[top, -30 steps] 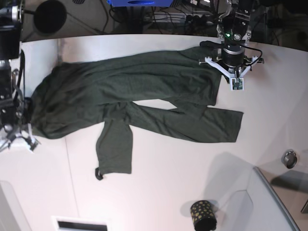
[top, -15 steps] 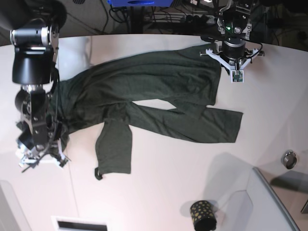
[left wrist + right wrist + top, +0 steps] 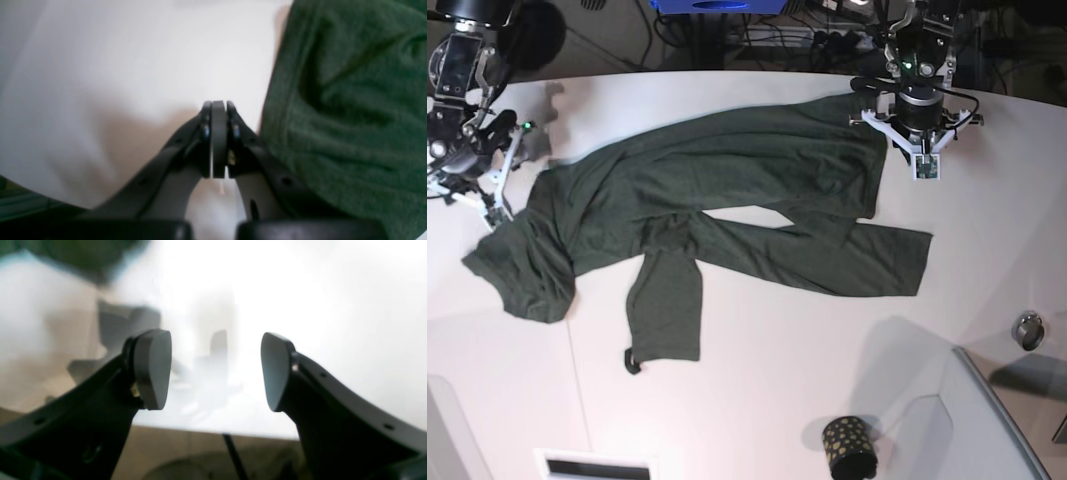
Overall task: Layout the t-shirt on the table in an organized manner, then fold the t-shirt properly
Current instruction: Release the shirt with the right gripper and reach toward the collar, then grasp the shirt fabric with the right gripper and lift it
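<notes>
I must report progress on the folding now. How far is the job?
Still in the layout stage. Done: the t-shirt lies mostly spread on the table. In hand: nothing; the right gripper has open, empty jaws, and the left gripper is shut beside the cloth. Left: flatten the bunched end, straighten the sleeve, then fold.

Left gripper (image 3: 219,140) has its jaws pressed flat together, nothing between them, hanging over the table's (image 3: 757,400) far edge at the base view's right. Right gripper (image 3: 216,371) stands at the far corner opposite, jaws spread wide and empty, wrist angled down toward the tabletop.
</notes>
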